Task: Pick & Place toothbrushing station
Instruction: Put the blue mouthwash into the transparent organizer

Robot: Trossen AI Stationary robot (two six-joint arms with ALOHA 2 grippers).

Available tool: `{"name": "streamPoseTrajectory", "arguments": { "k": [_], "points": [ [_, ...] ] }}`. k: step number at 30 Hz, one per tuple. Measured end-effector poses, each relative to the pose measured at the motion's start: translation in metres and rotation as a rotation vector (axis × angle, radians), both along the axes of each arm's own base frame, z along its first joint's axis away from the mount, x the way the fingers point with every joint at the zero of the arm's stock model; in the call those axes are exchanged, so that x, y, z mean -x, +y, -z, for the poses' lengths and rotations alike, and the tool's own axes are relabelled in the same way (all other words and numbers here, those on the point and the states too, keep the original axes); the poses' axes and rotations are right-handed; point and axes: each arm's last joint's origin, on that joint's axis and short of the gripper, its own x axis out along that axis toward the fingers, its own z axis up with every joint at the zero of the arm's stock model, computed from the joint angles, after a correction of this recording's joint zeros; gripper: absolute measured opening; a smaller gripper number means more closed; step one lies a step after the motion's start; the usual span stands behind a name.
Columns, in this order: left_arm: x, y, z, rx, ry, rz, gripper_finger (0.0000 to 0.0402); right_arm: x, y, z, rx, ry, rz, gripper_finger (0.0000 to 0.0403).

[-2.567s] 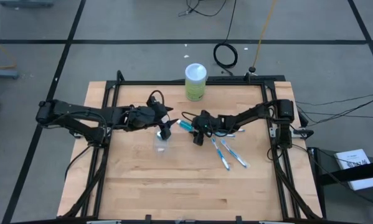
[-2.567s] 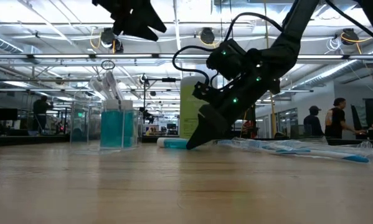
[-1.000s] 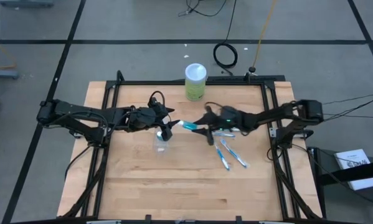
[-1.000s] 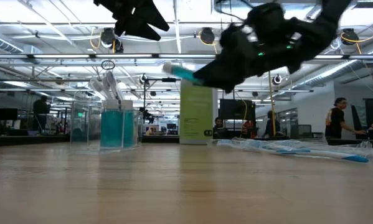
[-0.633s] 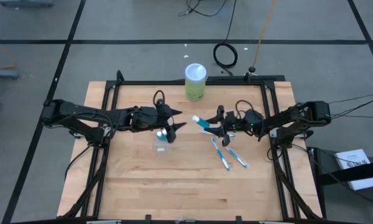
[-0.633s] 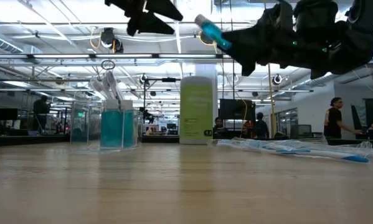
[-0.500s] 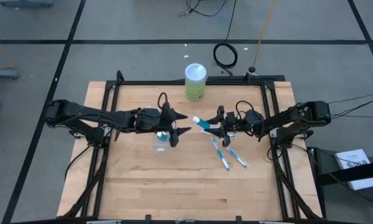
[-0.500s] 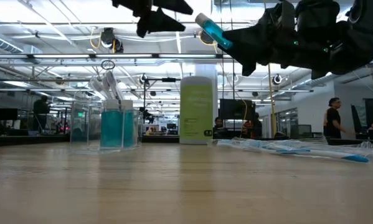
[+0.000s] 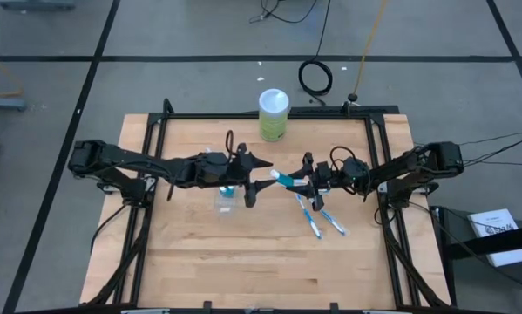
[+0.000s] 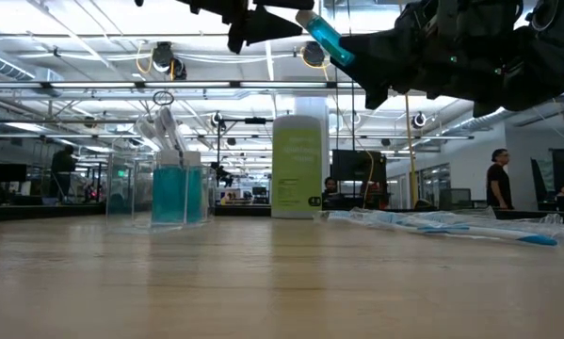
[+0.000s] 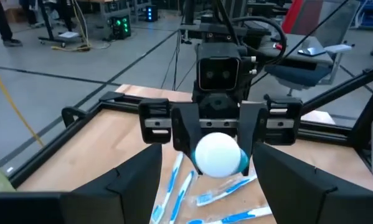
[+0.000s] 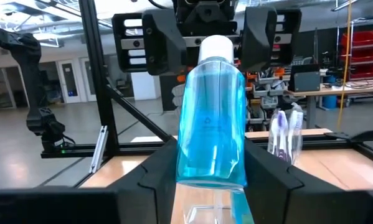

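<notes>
Tube (image 9: 284, 178), teal with white cap, clamped aloft in the right gripper (image 9: 302, 181), cap toward the left gripper (image 9: 254, 178) (fingers spread wide) at its nine o'clock; clear cup (image 9: 226, 199) below; toothbrushes (image 9: 321, 215) at five o'clock.

The wooden surface (image 9: 243, 244) sits in a black frame on a grey floor (image 9: 156, 87) crossed by dark lines. A coiled black cable (image 9: 315, 77) lies beyond it. Behind, an open hall shows ceiling lights (image 10: 164, 58), desks and a standing person (image 10: 498, 184).
</notes>
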Motion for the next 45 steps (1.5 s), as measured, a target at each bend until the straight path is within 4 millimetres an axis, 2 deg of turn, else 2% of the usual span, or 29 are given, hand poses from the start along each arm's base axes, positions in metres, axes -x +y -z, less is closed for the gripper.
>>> {"name": "streamPoseTrajectory", "arguments": {
  "k": [17, 27, 39, 45],
  "points": [
    [-0.001, 0.005, 0.0, 0.012, 0.0, 0.078, 0.0255, 0.0, 0.0, 0.0, -0.001, -0.001, 0.001, 0.0143],
    [-0.016, 0.01, 0.015, 0.019, -0.017, 0.105, 0.0255, -0.001, 0.0, 0.001, -0.003, 0.015, 0.001, 0.0143],
    [-0.007, 0.01, 0.003, -0.009, -0.029, 0.109, 0.0255, -0.001, 0.0, 0.001, -0.003, 0.014, -0.002, 0.0143],
    [-0.005, 0.01, 0.004, -0.006, 0.001, 0.109, 0.0255, -0.001, 0.0, 0.001, -0.003, 0.014, -0.002, 0.0142]
  ]
}}
